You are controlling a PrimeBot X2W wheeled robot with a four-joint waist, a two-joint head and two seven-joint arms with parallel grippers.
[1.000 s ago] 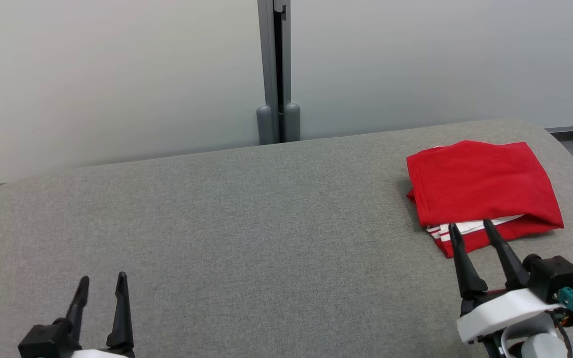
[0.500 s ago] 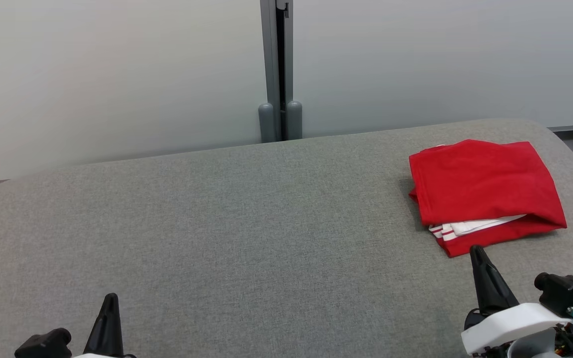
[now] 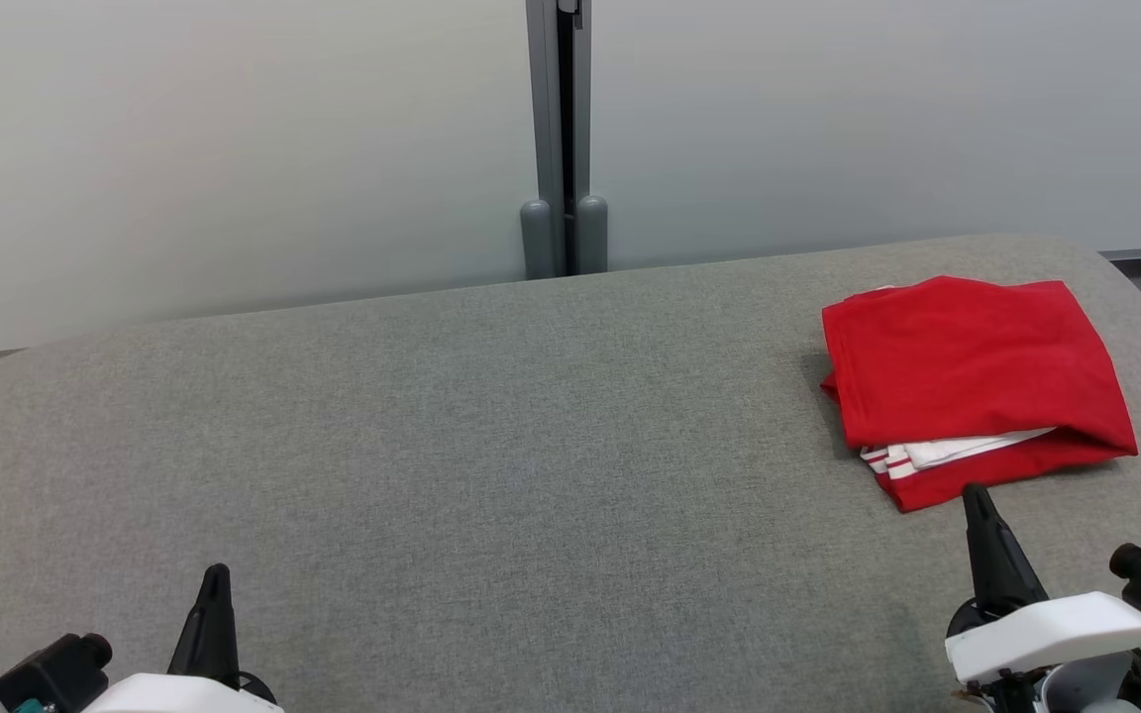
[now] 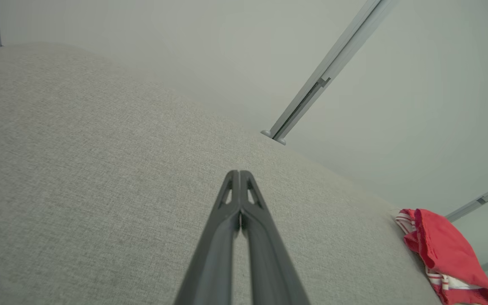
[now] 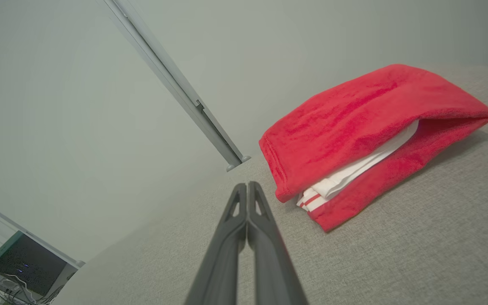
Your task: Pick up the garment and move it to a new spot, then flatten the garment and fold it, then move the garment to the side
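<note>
The garment is red with white, red-striped trim and lies folded at the far right of the grey padded table; it also shows in the right wrist view and the left wrist view. My right gripper is shut and empty, its tips just short of the garment's near edge, apart from it. My left gripper is shut and empty at the near left, far from the garment.
A pale wall with a grey vertical post stands right behind the table's far edge. The table's rounded right corner is just past the garment. Broad bare grey cloth lies between the two grippers.
Both grippers have gone from open to shut with nothing in them. The right gripper has drawn back from the garment's near edge, and the left has dropped lower in the head view.
</note>
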